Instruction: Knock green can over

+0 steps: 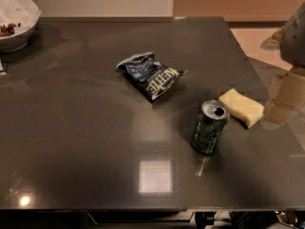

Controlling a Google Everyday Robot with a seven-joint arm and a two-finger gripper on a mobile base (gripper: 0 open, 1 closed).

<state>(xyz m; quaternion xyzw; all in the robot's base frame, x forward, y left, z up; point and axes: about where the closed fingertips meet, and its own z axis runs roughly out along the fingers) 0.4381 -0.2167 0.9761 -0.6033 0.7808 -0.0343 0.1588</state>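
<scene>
The green can (209, 127) stands upright on the dark table (86, 128), right of centre and toward the front. Its silver top with the pull-tab hole faces up. My gripper (282, 101) hangs at the right edge of the view, over the table's right edge. It is to the right of the can and apart from it, with the yellow sponge between them.
A pale yellow sponge block (242, 108) lies just right of the can's top. A blue chip bag (151, 74) lies behind and to the left of the can. A white bowl (16, 25) stands at the far left corner.
</scene>
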